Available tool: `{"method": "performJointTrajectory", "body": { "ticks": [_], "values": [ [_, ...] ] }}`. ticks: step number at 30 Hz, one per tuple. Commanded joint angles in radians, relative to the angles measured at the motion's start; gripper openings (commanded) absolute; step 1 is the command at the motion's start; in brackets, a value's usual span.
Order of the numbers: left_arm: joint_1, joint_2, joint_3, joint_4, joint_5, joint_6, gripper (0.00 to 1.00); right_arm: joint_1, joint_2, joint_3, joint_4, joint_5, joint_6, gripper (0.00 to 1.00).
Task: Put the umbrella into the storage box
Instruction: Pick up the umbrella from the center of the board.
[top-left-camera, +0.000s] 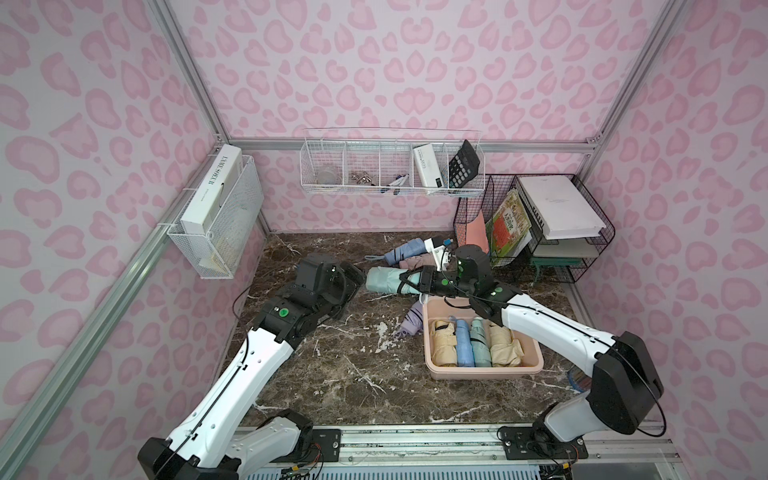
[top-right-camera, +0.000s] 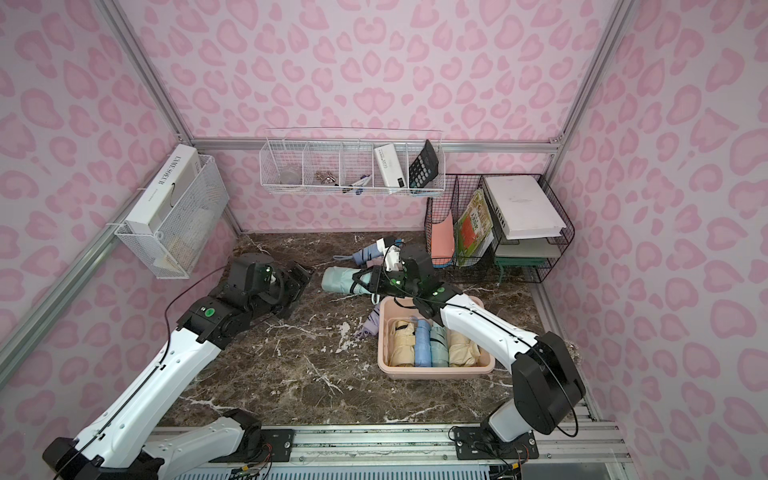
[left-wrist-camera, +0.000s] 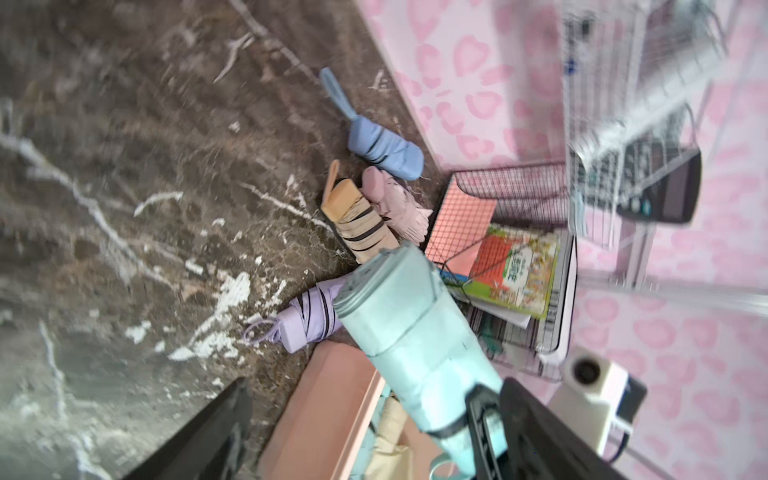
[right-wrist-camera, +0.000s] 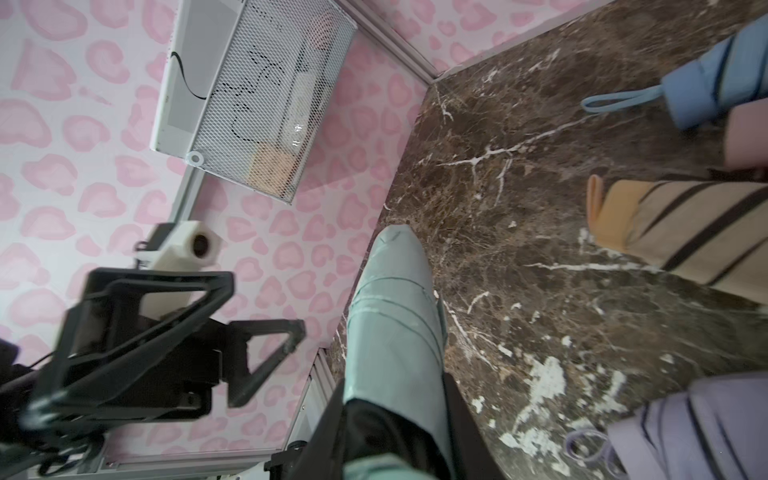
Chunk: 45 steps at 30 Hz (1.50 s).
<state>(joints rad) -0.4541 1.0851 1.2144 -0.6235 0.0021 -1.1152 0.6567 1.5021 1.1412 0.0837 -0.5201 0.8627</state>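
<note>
Checking my feeds: the surface (top-left-camera: 332, 374) is dark brown marble-look stuff with white veins. The storage box (top-left-camera: 486, 372) is a pale pink plastic tub, rectangular with rounded corners and a rolled rim, sitting on the right side of the surface. The umbrella (top-left-camera: 384, 279) I'm after is a mint green folded one, soft creased fabric rolled into a stubby tube. It's not in the box. It lies roughly level just past the box's far rim, and it's clear of the surface. The right jaws are clamped tight on its handle end. The left jaws stand wide apart just beside its other end, gripping nothing and not touching it.

Inside the box I count four folded umbrellas packed side by side: a cream one (top-left-camera: 442, 340), a light blue one (top-left-camera: 464, 343), a teal one (top-left-camera: 481, 343) and another cream one (top-left-camera: 505, 347). There are four more loose on the surface. These are a blue one with a wrist loop (left-wrist-camera: 384, 147), a dusty pink one (left-wrist-camera: 392, 203), a beige one with dark stripes (left-wrist-camera: 361, 226) and a lilac one (left-wrist-camera: 307, 320) just beside the box.

There are two white wire baskets. The long basket (top-left-camera: 386, 192) on the back wall has five compartments. I can make out pens, a white carton and a black calculator (top-left-camera: 464, 166); the rest is too small to tell. The side basket (top-left-camera: 237, 232) holds a white book (top-left-camera: 214, 187). One black wire file rack (top-left-camera: 582, 266) in the far right corner holds a pink folder (top-left-camera: 476, 237), a colourful book (top-left-camera: 509, 224) and a white paper stack (top-left-camera: 557, 208).
</note>
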Motion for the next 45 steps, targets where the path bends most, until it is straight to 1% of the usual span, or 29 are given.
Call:
{"method": "performJointTrajectory", "body": {
  "ticks": [1,4,7,9,11,14,17,23,25,29,36,39,41,42,45],
  "values": [
    [-0.034,-0.007,0.050,0.003,0.083,0.626,0.87,-0.032,-0.033,0.052,-0.225,-0.040,-0.187,0.20],
    [-0.120,-0.012,0.080,-0.065,0.093,0.980,0.87,-0.057,-0.052,0.114,-0.404,-0.079,-0.313,0.21],
    [-0.214,-0.008,0.078,-0.123,0.052,1.255,0.87,-0.073,-0.066,0.163,-0.539,-0.125,-0.410,0.21],
    [-0.275,0.006,0.079,-0.138,-0.003,1.374,0.89,-0.073,-0.072,0.187,-0.604,-0.155,-0.454,0.21],
    [-0.323,0.026,0.078,-0.132,-0.008,1.482,0.92,-0.074,-0.080,0.201,-0.643,-0.180,-0.470,0.21],
    [-0.393,0.065,0.068,-0.079,-0.064,1.593,0.95,-0.073,-0.096,0.198,-0.656,-0.224,-0.466,0.21],
    [-0.431,0.105,0.065,-0.025,-0.103,1.648,0.99,-0.071,-0.108,0.196,-0.657,-0.266,-0.457,0.21],
    [-0.440,0.157,0.031,0.100,-0.127,1.710,0.99,-0.070,-0.136,0.181,-0.627,-0.360,-0.427,0.21],
    [-0.441,0.173,0.025,0.123,-0.140,1.717,0.96,-0.071,-0.140,0.177,-0.623,-0.378,-0.427,0.21],
    [-0.441,0.190,0.025,0.132,-0.135,1.730,0.83,-0.072,-0.140,0.171,-0.624,-0.379,-0.431,0.21],
    [-0.440,0.191,0.018,0.088,-0.128,1.716,0.44,-0.083,-0.138,0.161,-0.582,-0.385,-0.403,0.23],
    [-0.442,0.183,0.011,0.078,-0.127,1.692,0.31,-0.092,-0.150,0.141,-0.552,-0.389,-0.379,0.25],
    [-0.441,0.176,0.005,0.081,-0.125,1.676,0.25,-0.098,-0.158,0.129,-0.529,-0.388,-0.358,0.29],
    [-0.440,0.176,0.005,0.080,-0.123,1.668,0.20,-0.103,-0.165,0.121,-0.515,-0.383,-0.344,0.37],
    [-0.443,0.172,0.002,0.078,-0.123,1.642,0.10,-0.121,-0.190,0.104,-0.482,-0.335,-0.305,0.66]
  ]
}}
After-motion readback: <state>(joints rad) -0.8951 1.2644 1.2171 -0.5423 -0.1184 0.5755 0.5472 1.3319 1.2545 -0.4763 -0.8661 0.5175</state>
